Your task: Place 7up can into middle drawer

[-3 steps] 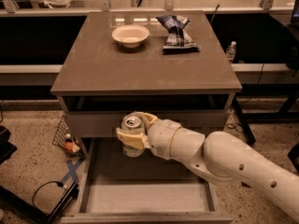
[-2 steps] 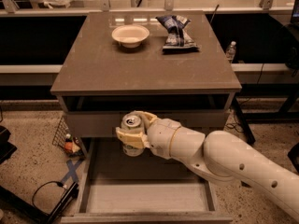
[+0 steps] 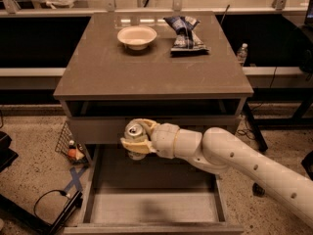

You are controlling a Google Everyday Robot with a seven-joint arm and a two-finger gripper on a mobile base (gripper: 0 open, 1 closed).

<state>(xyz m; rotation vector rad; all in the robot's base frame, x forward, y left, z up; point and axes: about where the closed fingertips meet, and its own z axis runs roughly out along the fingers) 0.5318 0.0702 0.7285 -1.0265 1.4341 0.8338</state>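
Little has shifted since earlier: the 7up can (image 3: 134,131) is clasped by the fingers of the gripper (image 3: 138,140) over the middle drawer (image 3: 156,207), and should be lowered upright before release.

High front view, angled down, end effector (image 3: 133,142) over middle drawer (image 3: 151,208)

Dim warm light, glare on the bench's (image 3: 98,77) far edge; pincer (image 3: 134,138) gripping the can (image 3: 133,129) shadows the drawer (image 3: 146,210) below.

Speckled tan floor (image 3: 29,170), blue tape cross (image 3: 74,180). Brown table (image 3: 146,67) centre, dark shelving (image 3: 34,43) behind, water bottle (image 3: 242,53) right. Dim warm light. Gripper (image 3: 131,135) below table's front edge.
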